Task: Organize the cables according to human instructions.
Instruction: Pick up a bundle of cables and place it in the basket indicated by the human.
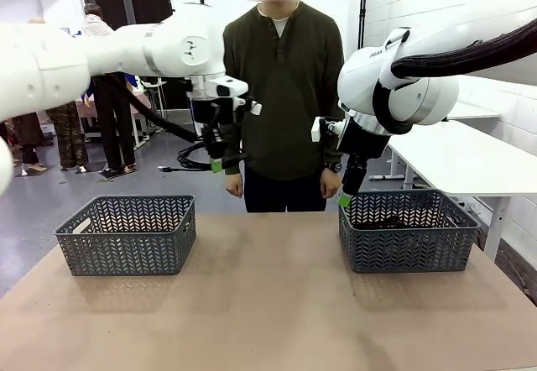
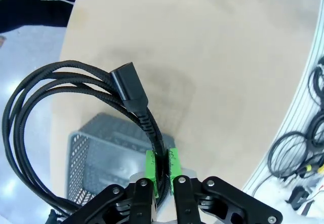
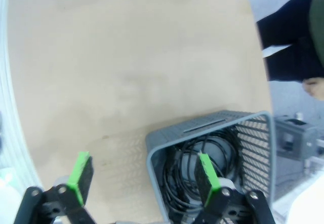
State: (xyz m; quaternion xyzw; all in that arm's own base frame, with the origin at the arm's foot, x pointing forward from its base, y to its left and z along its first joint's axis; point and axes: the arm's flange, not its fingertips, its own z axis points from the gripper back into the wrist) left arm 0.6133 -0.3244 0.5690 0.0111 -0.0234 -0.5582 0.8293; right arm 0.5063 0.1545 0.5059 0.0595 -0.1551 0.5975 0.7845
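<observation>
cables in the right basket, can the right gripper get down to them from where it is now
Probably yes. The right gripper hangs open above the right basket's near-left corner, and the cables lie uncovered in the open-topped basket. Nothing lies between them; only the rim below the fingers needs clearing.

White arms, blk hands (image 2: pixel 162 176), grn pads (image 3: pixel 81 172)

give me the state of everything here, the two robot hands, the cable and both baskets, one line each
Left hand: shut on a coiled black braided cable, held in the air.
Coiled black braided cable: hanging from the left hand, plug visible.
Right hand: open, above the right grey lattice basket's edge.
Right grey lattice basket: holds black cables.
Left grey lattice basket: empty.
</observation>
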